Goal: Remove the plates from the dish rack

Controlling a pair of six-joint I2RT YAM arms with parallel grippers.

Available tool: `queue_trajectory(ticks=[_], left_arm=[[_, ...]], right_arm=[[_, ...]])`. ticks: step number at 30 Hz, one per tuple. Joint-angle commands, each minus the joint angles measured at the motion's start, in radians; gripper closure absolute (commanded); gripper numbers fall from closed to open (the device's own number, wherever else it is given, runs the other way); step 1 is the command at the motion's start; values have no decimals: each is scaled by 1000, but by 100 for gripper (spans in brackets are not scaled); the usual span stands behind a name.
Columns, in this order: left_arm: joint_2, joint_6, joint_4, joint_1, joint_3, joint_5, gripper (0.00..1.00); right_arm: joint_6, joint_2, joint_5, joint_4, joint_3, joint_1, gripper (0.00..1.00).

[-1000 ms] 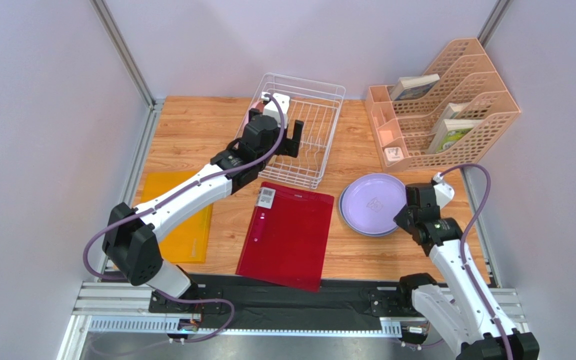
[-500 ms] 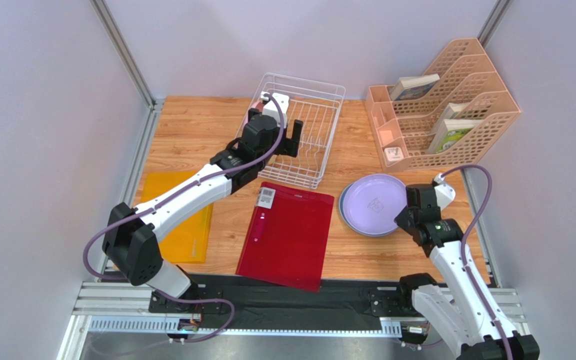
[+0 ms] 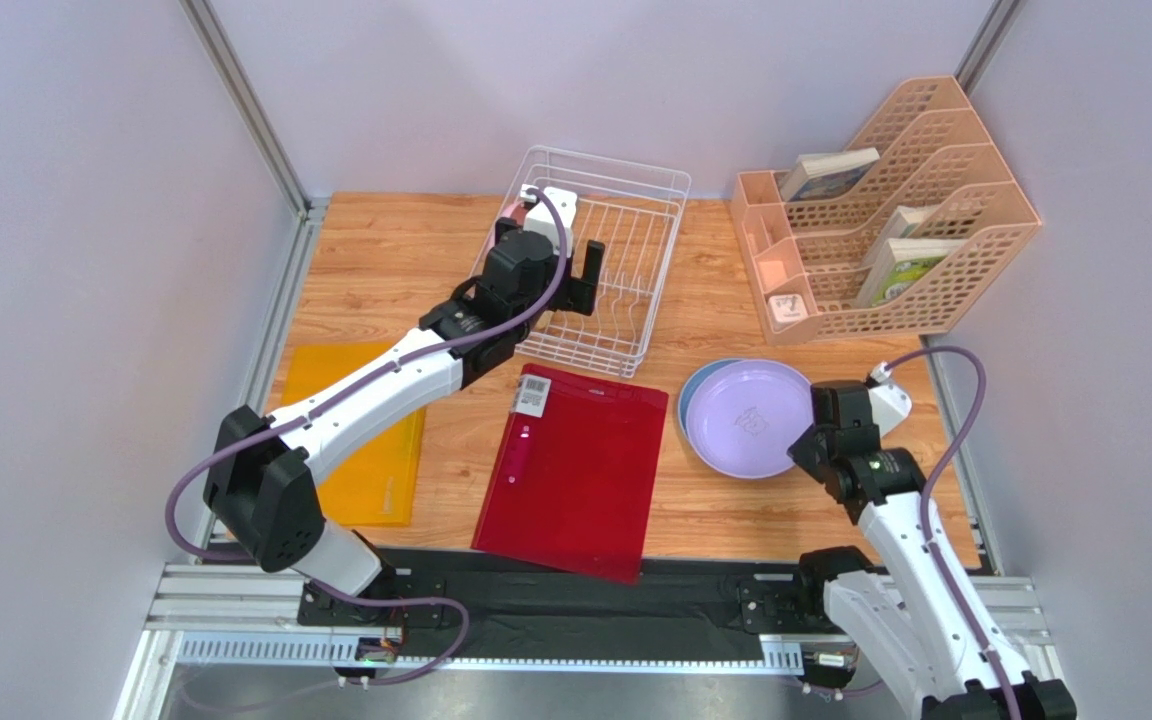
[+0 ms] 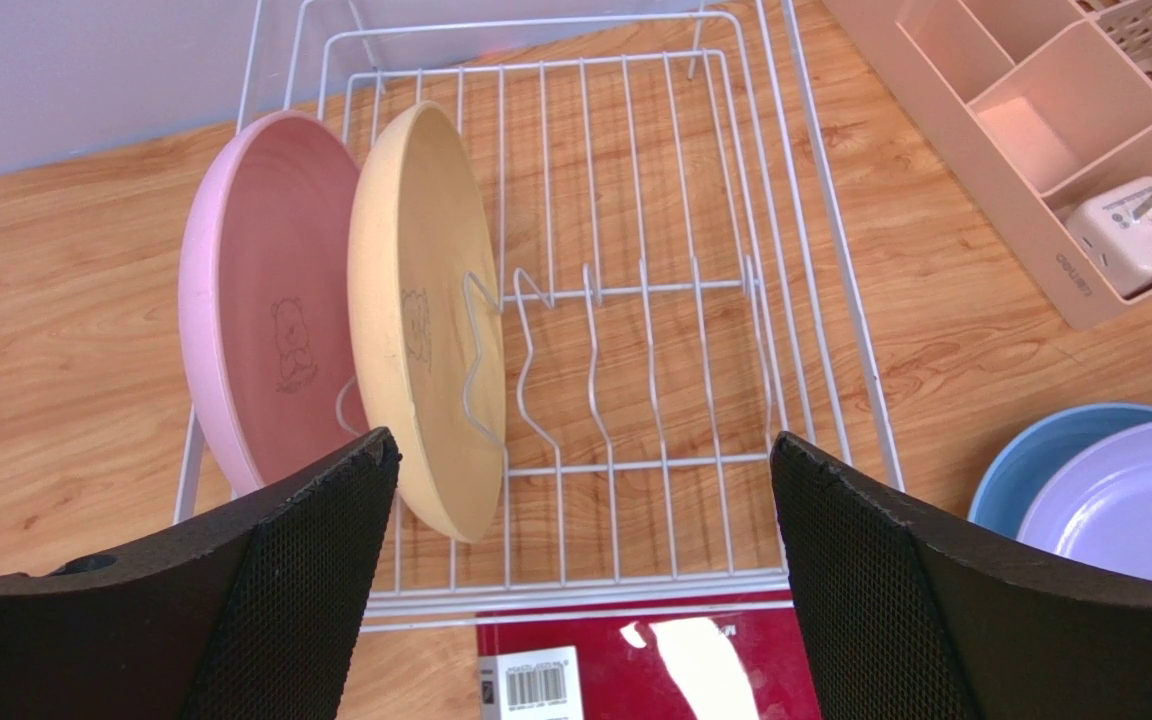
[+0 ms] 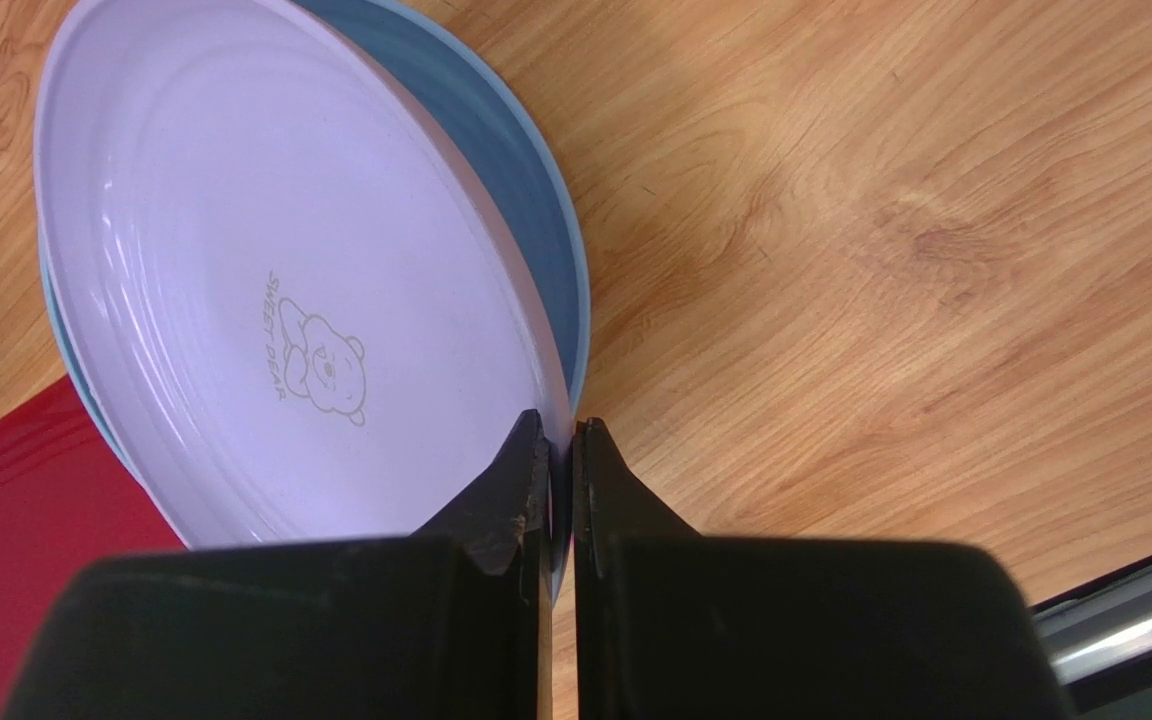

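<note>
The white wire dish rack (image 3: pixel 630 285) stands at the back middle. In the left wrist view a pink plate (image 4: pixel 259 345) and a tan-yellow plate (image 4: pixel 417 330) stand upright in the left end of the rack (image 4: pixel 657 300). My left gripper (image 4: pixel 575 570) hangs open and empty above the rack's near edge. The arm hides both plates in the top view. My right gripper (image 5: pixel 560 435) is shut on the near rim of the lilac plate (image 5: pixel 282 270) (image 3: pixel 748 417), which lies on the light blue plate (image 5: pixel 530 195) on the table right of the rack.
A red folder (image 3: pixel 575 465) lies in front of the rack, an orange one (image 3: pixel 372 435) at the left. A peach lattice organizer (image 3: pixel 898 210) with books and a white plug (image 4: pixel 1138 233) stands at the back right.
My right gripper has moved down and nearer with the lilac plate, setting it lower onto the blue plate, whose left rim now shows. The left arm has not moved.
</note>
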Motion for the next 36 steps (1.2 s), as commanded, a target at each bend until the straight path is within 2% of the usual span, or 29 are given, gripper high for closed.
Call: queue_trajectory(ticks=[1, 5, 8, 13, 14, 17, 20, 28, 36], left_arm=[[-28, 0, 21, 4, 8, 13, 2], [-25, 0, 19, 4, 7, 12, 2], [-28, 0, 15, 3, 5, 10, 2], [-28, 2, 15, 6, 7, 10, 2], [-28, 2, 15, 6, 5, 10, 2], [-28, -1, 13, 4, 4, 10, 2], [-28, -3, 12, 4, 4, 13, 2], [-29, -12, 7, 6, 13, 33, 2], [-39, -20, -2, 6, 33, 62, 1]], right_arm=[[25, 72, -29, 88, 26, -2, 100], [10, 122, -41, 146, 34, -4, 96], [2, 147, -32, 159, 41, -2, 89], [-4, 130, -35, 168, 32, -2, 61], [-4, 126, -37, 165, 32, -2, 51], [0, 104, -29, 145, 34, -4, 34], [-1, 80, -21, 129, 38, -4, 29], [-61, 18, -23, 114, 126, -4, 26], [-165, 23, -84, 266, 218, -4, 17]])
